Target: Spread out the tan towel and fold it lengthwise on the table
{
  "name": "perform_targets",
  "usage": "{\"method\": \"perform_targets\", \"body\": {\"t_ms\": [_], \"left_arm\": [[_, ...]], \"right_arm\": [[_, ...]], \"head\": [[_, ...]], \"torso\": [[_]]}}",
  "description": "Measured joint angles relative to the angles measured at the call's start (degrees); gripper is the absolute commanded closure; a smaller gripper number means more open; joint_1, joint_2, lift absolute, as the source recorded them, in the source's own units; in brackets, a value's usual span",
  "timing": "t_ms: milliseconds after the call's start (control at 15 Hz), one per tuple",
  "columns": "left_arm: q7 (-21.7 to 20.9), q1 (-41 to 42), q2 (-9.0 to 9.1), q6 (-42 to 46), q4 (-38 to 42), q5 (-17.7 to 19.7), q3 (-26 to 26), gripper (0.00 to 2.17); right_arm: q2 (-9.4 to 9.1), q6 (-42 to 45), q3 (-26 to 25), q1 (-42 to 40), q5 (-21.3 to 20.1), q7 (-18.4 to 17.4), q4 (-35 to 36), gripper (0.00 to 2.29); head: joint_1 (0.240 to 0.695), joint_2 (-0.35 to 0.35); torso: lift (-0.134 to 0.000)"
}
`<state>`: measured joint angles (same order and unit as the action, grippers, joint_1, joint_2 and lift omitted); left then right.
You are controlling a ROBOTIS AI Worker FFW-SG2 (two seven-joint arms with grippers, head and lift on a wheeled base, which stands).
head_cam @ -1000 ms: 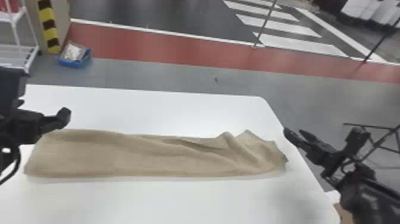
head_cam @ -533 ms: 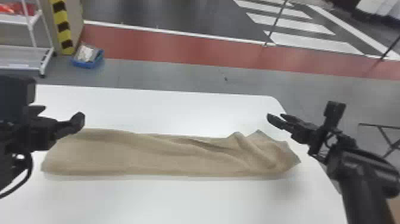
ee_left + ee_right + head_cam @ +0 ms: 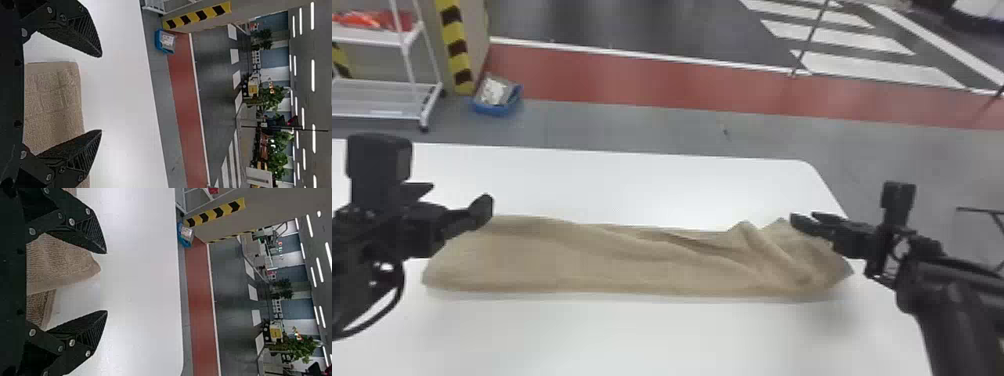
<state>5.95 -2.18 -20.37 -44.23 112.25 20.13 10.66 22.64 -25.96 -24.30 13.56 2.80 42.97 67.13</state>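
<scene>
There is one tan towel [image 3: 632,262] and one white table [image 3: 632,335]. There is one left gripper [image 3: 455,197] and one right gripper [image 3: 806,219], so that makes two, and each has two black fingers [image 3: 80,33]. There is one blue box [image 3: 494,109], one red stripe [image 3: 632,80], and one white rack [image 3: 408,60] with two shelves [image 3: 377,37] showing.

A large indoor hall is showing here, looking like an industrial or test floor rather than a home, though its exact use is staying unclear. Rows of strip lights [image 3: 313,76] are glowing along a grey ceiling [image 3: 322,58]. A red lane [image 3: 632,80] and white crossing bars [image 3: 877,70] are marking the floor [image 3: 657,127], yellow-and-black hazard striping [image 3: 457,47] is edging a corner, a wheeled white rack [image 3: 372,36] is standing nearby, and leafy plants [image 3: 278,158] are lining the background.
</scene>
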Motion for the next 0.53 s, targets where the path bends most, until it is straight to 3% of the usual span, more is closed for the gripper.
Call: {"method": "perform_targets", "body": {"t_ms": [67, 533], "left_arm": [[-0.2, 0.0, 0.09, 0.8, -0.3, 0.0, 0.3, 0.23], [-1.0, 0.1, 0.34, 4.2, -1.6, -0.1, 2.6, 0.23]], "right_arm": [[0.06, 0.4, 0.0, 0.0, -0.3, 0.0, -0.5, 0.50], [-0.30, 1.0, 2.0, 1.0, -1.0, 0.1, -2.2, 0.59]], "head": [[0.695, -0.279], [0.695, -0.289]], "torso": [[-0.124], [-0.124]]}}
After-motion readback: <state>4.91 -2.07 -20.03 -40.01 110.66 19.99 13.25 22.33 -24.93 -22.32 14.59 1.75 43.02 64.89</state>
